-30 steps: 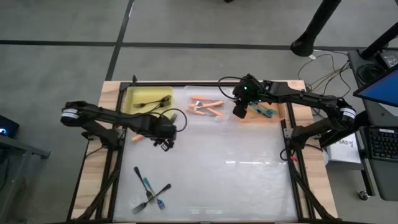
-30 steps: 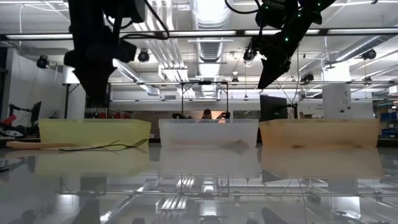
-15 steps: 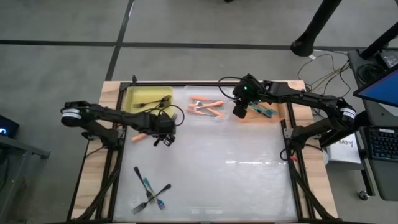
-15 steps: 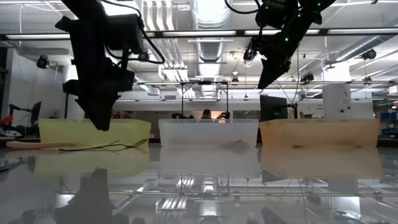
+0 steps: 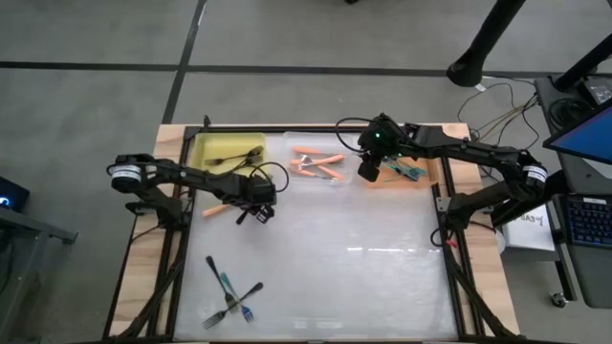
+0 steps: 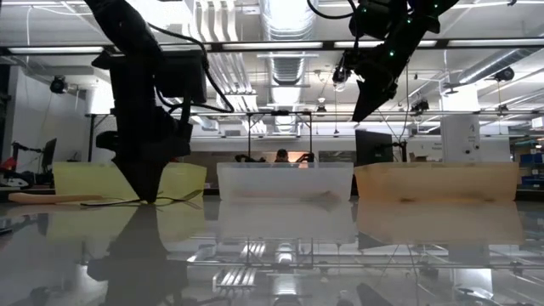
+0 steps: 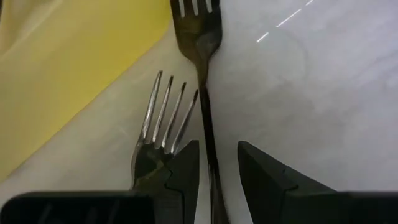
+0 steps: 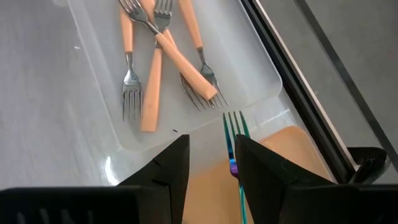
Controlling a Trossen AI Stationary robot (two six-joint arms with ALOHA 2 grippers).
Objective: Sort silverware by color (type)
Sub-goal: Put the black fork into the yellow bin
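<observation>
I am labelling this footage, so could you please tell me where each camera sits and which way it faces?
High view: overhead, straight down on the table, both arms and three trays.
Low view: table height, level across to the trays; arms hang from above.
Left wrist view: down past the left gripper straddling a black fork.
Right wrist view: past the right gripper at a blue fork.
Shared: orange forks show in the high and right wrist views.
</observation>
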